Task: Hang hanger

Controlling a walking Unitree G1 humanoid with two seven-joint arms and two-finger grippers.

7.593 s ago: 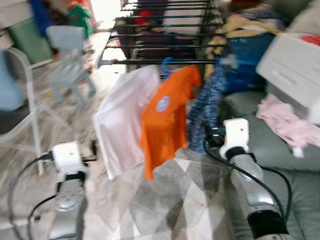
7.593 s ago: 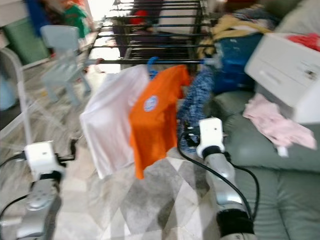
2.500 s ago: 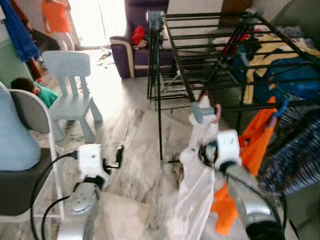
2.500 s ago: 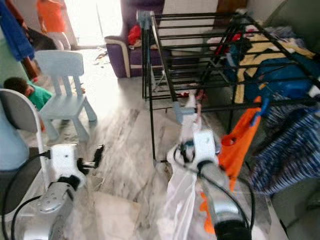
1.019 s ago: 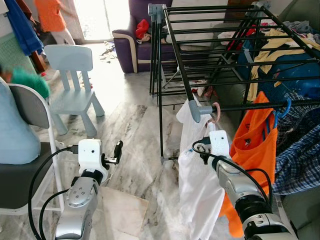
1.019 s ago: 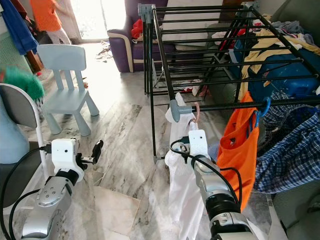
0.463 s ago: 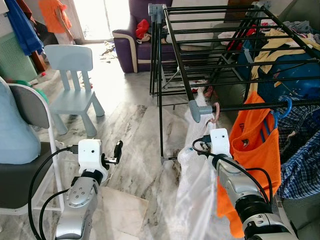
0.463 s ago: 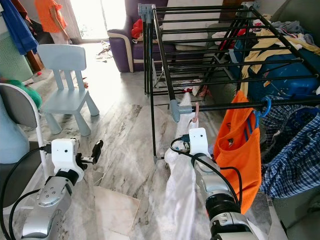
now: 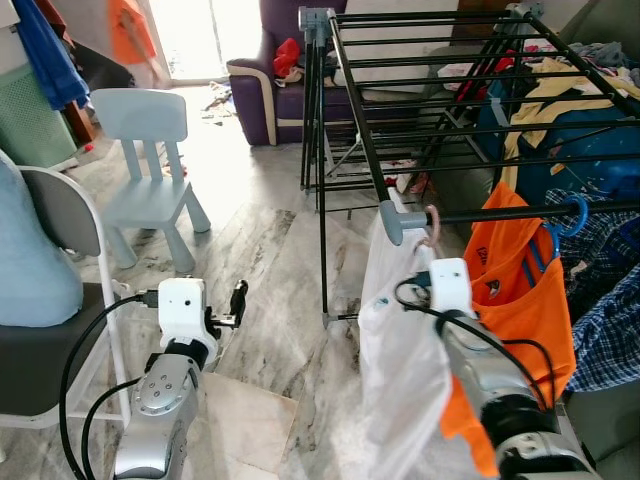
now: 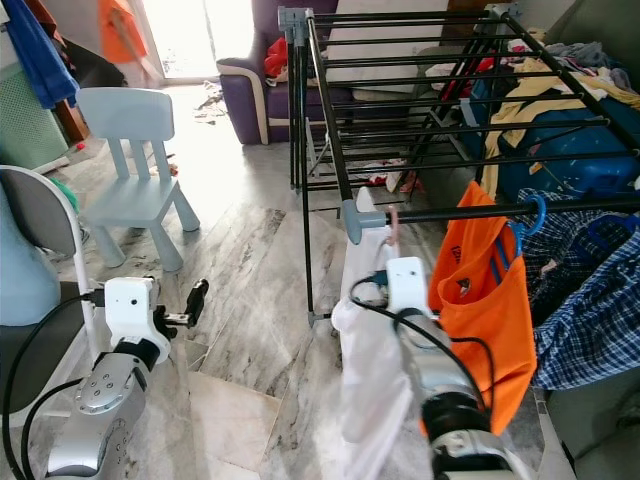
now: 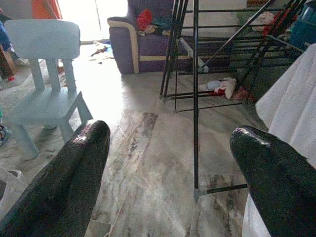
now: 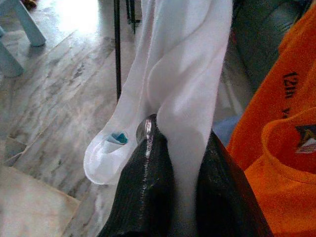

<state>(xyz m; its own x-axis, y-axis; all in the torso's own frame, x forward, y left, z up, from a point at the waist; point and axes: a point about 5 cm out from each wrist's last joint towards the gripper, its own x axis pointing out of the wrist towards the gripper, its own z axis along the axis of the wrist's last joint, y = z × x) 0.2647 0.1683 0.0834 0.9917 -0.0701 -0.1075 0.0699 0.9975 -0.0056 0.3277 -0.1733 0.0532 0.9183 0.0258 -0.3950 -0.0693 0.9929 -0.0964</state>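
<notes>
Shirt [image 12: 183, 74] seemingly lower than before

Open marble floor [image 9: 270, 270] at centre frame offers passage. Right of frame is obstructed by the black drying rack [image 9: 440, 90], a white garment [image 9: 400, 350] and an orange shirt [image 9: 520, 300]. A pale blue chair [image 9: 145, 170] stands upper left.

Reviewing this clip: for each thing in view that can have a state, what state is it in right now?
White shirt: hanging from the pink hanger, pinched lower down by the right gripper.
Pink hanger: hooked on the rack's front bar.
Orange shirt: hanging on a blue hanger.
Drying rack: unfolded, standing.
Right gripper: shut on white shirt.
Left gripper: open, holding nothing.
</notes>
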